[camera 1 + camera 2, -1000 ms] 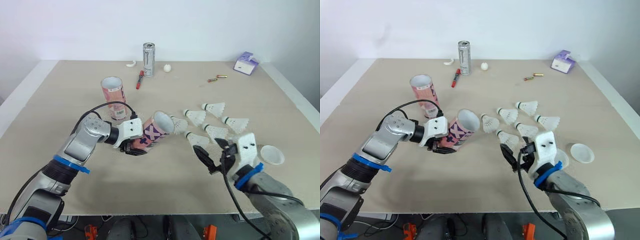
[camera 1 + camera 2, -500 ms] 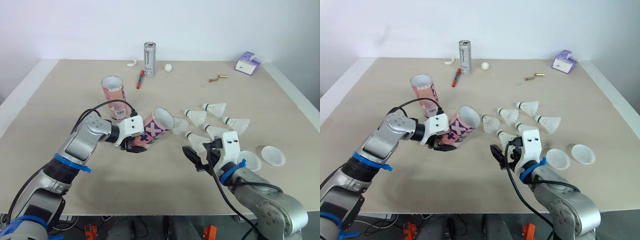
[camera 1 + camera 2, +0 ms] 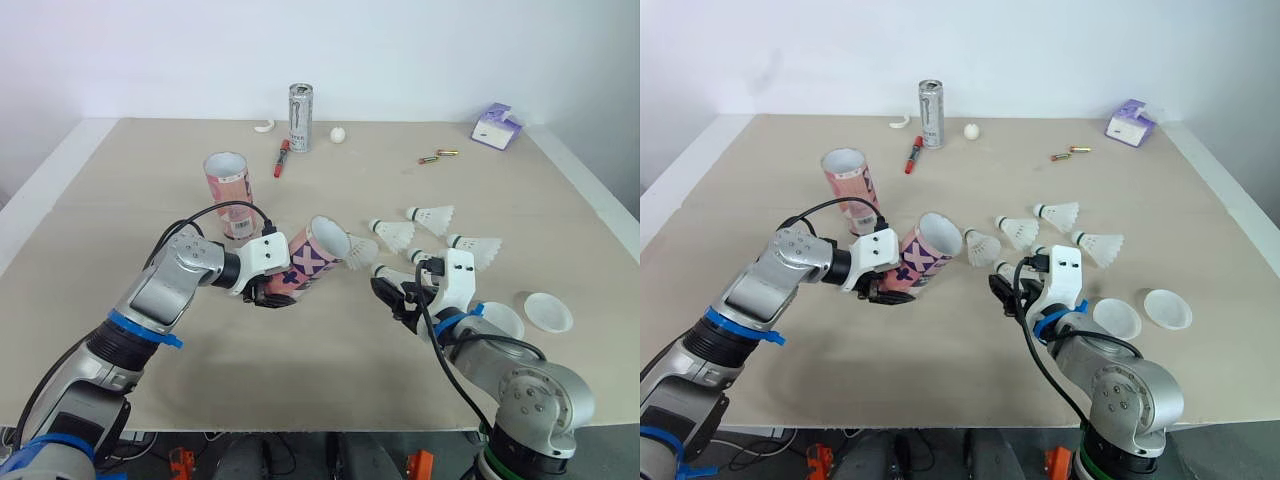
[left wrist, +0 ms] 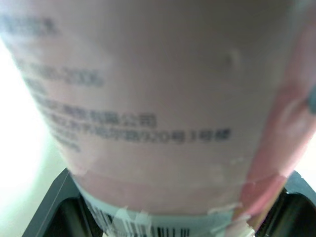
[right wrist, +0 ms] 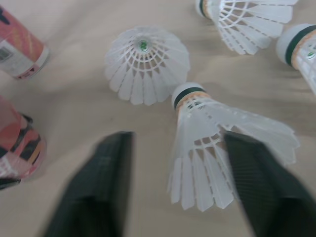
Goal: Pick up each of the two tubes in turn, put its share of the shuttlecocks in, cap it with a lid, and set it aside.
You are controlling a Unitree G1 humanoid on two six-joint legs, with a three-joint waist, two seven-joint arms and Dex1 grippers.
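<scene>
Right gripper (image 3: 1008, 290): closing about the nearest shuttlecock (image 5: 207, 133)
Shuttlecock axis: cork toward 10 o'clock, skirt toward 4
Left gripper (image 3: 268, 292): clamped on tilted tube (image 3: 312, 262), at the right gripper's 10 o'clock

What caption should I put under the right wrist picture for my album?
Two open black fingers flank a white feathered shuttlecock lying on the beige table.

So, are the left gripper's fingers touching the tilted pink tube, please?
Touching. The left wrist view shows the pink tube seated between both black fingers; the left eye view shows the left gripper clamped round its base.
</scene>
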